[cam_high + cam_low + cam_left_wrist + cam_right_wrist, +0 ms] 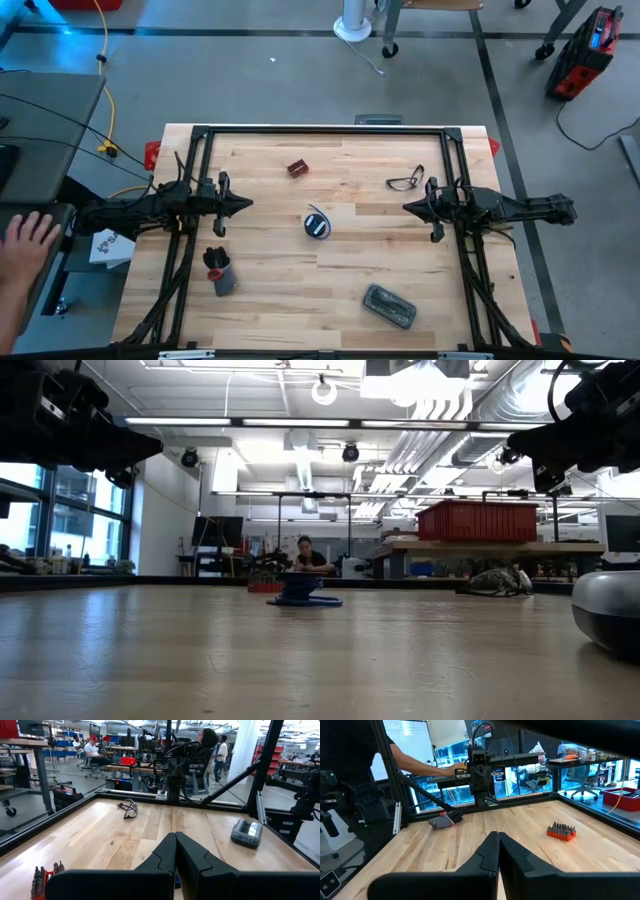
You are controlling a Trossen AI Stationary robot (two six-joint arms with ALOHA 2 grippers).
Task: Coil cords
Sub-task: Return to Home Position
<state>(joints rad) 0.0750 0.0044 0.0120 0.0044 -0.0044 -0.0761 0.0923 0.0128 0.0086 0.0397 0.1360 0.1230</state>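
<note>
Logged reel [316,224] lying flat at middle of table [280,300], cord [300,600] wound on. Found left gripper [245,204] and right gripper [405,207] both closed on nothing, raised off the wood, tips facing each other with reel between, a little off their line. Judged left slightly nearer. Expect no grasp needed, only retreat to rest.

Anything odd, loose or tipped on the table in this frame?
The grey cup near the left gripper lies tipped on its side. The reel lies flat mid-table, blue cord wound on it; the left gripper and right gripper sit clear of it, both shut.
</note>
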